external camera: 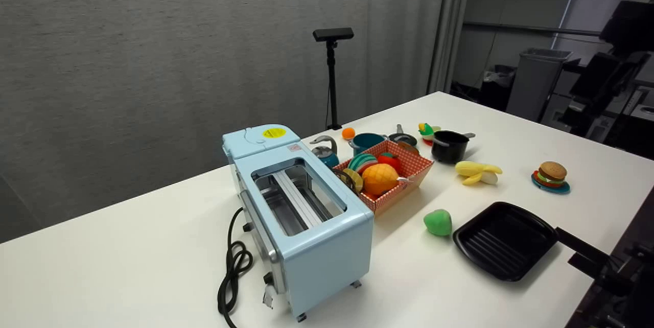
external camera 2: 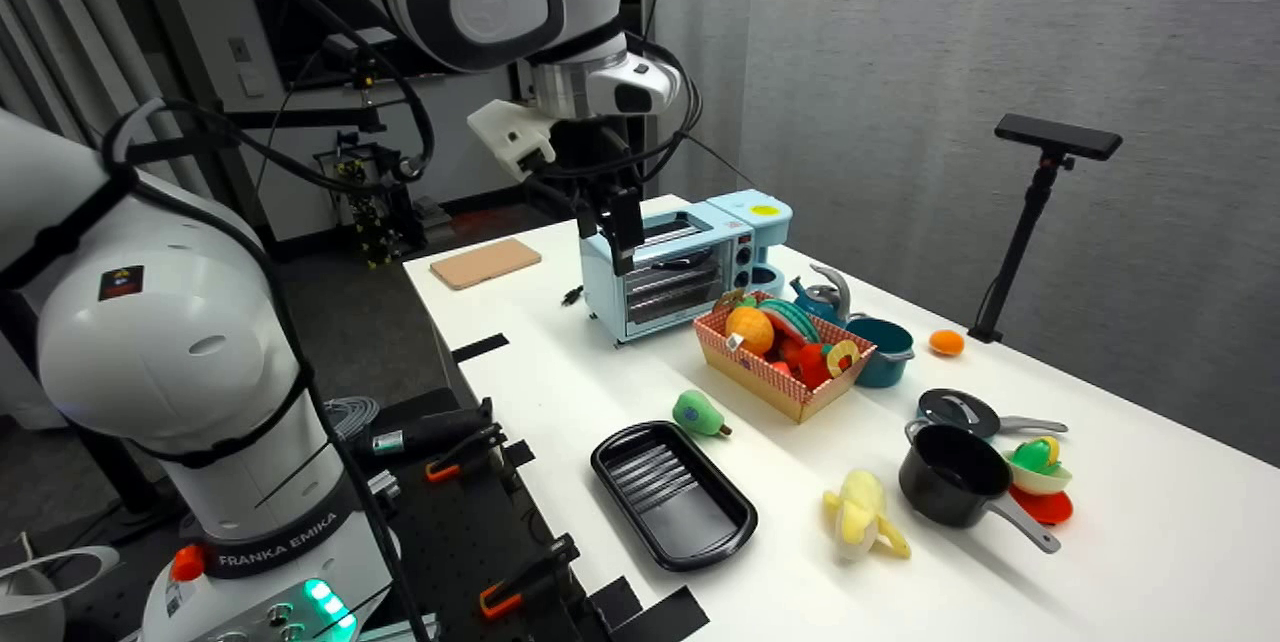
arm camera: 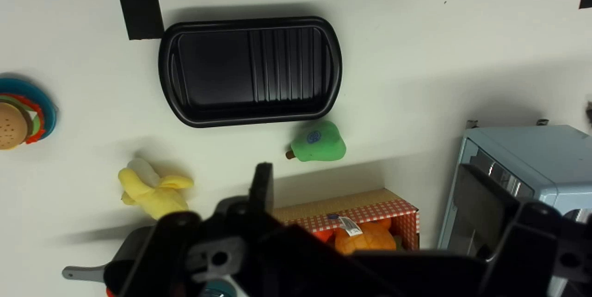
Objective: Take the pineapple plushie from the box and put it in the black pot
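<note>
table (external camera: 127, 277): spans lower frame in an exterior view | light-blue toaster (external camera 2: 675, 277): mid-frame in an exterior view | red-checked box (external camera 2: 745, 372): right of centre in both exterior views | pincer (arm camera: 370, 181): lower half of wrist view, fingers wide apart | black pot (external camera 2: 940, 497): lower right in an exterior view | pineapple plushie (external camera: 379, 180): in box, right of centre

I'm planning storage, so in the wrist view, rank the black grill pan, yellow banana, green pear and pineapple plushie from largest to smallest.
1. Black grill pan
2. Yellow banana
3. Green pear
Unranked: pineapple plushie; only part of it shows there.
</note>
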Robot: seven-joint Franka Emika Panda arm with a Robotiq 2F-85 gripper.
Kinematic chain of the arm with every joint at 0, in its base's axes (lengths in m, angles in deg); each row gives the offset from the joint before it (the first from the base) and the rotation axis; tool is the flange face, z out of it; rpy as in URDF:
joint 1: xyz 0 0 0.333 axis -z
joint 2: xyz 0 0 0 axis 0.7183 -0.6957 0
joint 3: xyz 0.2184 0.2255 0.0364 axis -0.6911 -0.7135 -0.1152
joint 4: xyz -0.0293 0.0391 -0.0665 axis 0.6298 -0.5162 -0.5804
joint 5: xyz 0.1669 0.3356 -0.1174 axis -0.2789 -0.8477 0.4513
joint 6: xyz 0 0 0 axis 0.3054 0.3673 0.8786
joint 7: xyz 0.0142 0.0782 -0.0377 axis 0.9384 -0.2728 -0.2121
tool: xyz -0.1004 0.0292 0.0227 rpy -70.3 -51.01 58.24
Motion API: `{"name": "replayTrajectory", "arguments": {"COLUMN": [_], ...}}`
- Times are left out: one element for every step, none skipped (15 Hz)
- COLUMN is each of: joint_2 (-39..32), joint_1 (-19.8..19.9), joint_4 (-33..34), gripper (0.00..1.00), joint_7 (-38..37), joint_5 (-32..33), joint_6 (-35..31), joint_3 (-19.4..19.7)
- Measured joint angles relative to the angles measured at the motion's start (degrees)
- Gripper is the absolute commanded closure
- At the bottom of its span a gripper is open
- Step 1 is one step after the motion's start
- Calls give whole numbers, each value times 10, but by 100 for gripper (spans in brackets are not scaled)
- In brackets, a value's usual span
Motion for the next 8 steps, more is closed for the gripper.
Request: {"name": "replayTrajectory", "arguments": {"joint_2": [-3, -6, -11, -16, -23, -30, -38, -47], "joint_1": [0, 0, 0, 0, 0, 0, 0, 0], "joint_4": [2, 6, 9, 12, 16, 21, 28, 35], "gripper": [0, 0, 0, 0, 0, 0, 0, 0], "joint_7": [0, 0, 0, 0, 0, 0, 0, 0], "joint_5": [0, 0, 0, 0, 0, 0, 0, 0], "joint_6": [-3, -8, -14, -21, -28, -34, -35, -35], "joint_3": [0, 0, 0, 0, 1, 2, 4, 5]}}
